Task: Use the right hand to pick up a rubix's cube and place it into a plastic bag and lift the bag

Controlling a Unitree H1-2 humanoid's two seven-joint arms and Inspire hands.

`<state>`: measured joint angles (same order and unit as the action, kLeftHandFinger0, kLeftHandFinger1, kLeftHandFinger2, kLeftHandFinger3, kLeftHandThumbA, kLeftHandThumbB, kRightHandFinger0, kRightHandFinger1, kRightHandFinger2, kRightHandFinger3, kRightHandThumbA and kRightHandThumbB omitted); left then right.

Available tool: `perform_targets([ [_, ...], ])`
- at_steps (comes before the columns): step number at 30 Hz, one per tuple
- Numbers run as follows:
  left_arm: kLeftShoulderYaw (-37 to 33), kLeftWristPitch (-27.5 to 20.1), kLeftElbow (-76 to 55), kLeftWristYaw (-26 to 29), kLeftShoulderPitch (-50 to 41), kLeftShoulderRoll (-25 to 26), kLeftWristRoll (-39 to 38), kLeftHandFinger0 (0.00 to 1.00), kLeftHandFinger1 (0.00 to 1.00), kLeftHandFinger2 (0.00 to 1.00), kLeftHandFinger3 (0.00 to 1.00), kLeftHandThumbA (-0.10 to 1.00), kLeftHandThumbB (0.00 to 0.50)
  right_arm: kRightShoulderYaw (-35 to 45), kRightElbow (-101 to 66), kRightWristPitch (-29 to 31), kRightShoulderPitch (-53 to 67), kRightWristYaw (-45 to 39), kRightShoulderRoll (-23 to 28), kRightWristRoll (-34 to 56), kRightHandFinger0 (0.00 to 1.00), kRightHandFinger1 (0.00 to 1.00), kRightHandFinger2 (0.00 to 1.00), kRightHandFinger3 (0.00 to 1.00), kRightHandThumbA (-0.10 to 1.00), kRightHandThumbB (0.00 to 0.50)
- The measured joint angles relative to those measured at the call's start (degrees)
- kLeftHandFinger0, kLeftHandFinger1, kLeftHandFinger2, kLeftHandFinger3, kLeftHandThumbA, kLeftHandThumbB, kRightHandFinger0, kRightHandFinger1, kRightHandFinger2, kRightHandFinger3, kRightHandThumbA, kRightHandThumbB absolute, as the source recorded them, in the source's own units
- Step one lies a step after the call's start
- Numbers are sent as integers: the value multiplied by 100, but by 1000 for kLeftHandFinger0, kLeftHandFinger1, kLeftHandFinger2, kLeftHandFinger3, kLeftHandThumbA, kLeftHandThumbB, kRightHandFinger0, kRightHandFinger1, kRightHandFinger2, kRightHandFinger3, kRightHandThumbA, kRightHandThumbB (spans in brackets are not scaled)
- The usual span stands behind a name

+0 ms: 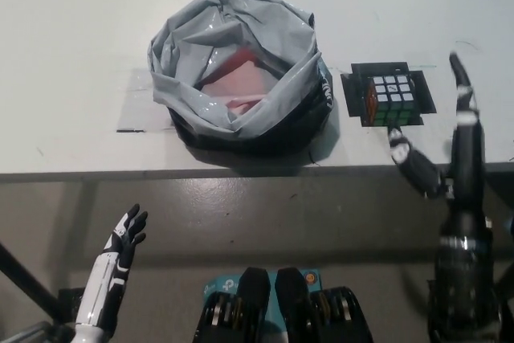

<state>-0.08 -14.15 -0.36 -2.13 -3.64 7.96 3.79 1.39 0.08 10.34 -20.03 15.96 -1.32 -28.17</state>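
Nearest the robot, the white left hand rests low at the lower left, below the table's front edge, its fingers spread and holding nothing. The black right hand is raised at the right, at the table edge, open with one long finger pointing up beside the cube's mat and a shorter digit angled toward the cube's near corner; it holds nothing and does not appear to touch the cube. On the white table, the Rubik's cube sits squarely on a small black mat, white face up, with an orange face on its left and a green one toward the robot. Just to its left, apart from the mat, stands the grey plastic bag, its mouth rolled open and something pink showing inside. The cube should handle as a light, rigid block with smooth, somewhat slippery faces and hard corners; it will not deform, so the hold must come from opposing pressure on two parallel side faces, fingers on the far side and the thumb on the near green face, with contact kept at mid-height so a layer does not twist. The bag is thin, soft film that will crumple and slide, so its rolled rim looks the best place to gather for lifting.
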Motion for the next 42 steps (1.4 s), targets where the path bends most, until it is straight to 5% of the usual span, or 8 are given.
perform_targets([
  [4,1,-46,29,-1,-1,-1,2,1000,1000,1000,1000,1000,223,62,797,-318,-612,78,19,-84,1000,1000,1000,1000,855,461],
  [5,1,-54,40,-1,-4,0,1,1000,1000,1000,1000,1000,224,69,942,-367,-698,104,21,-98,1000,1000,1000,1000,868,500],
  [28,13,-157,81,-53,-105,9,-51,1000,1000,1000,1000,1000,251,314,4969,-508,-2443,1310,347,185,1000,1000,1000,1000,740,481],
  [42,36,-159,75,-76,-147,7,-76,1000,1000,1000,1000,1000,246,281,5753,-305,-2586,1693,418,473,1000,1000,1000,1000,787,491],
])
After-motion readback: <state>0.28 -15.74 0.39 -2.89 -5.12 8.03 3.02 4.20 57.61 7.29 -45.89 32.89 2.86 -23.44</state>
